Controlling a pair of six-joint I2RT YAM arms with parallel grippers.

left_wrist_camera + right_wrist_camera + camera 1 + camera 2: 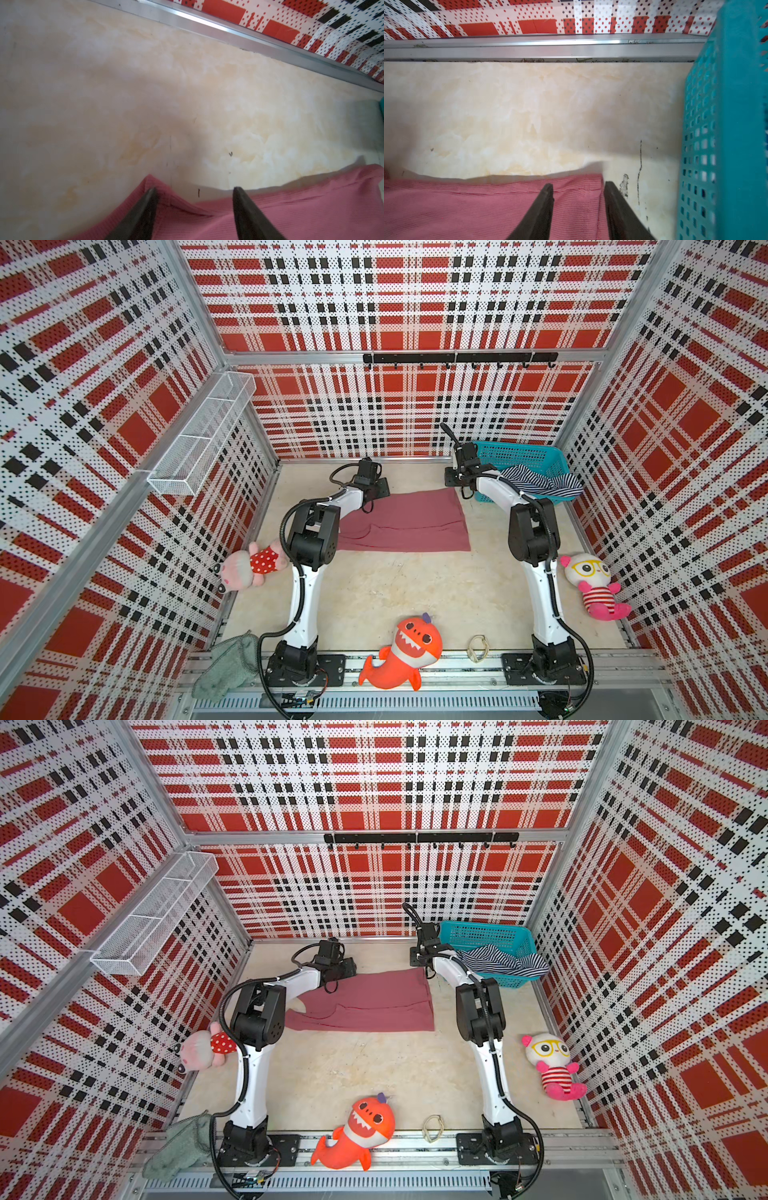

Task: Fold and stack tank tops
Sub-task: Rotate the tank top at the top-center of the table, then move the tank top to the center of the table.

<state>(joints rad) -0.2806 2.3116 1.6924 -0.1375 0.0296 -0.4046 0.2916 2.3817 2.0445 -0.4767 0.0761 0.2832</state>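
The dusty rose tank top lies spread on the table, with a fold along its near half. My left gripper is low over its far left corner, open, and the cloth rises in a small peak by one finger. At the far right corner is my right gripper, also open, its fingers standing either side of the flat cloth. The navy-and-white striped tank top hangs over the front rim of the teal basket.
The basket stands at the back right, close beside my right gripper. Plush toys lie at the left wall, right wall and front rail. A grey-green towel lies at the front left. A wire shelf juts from the left wall.
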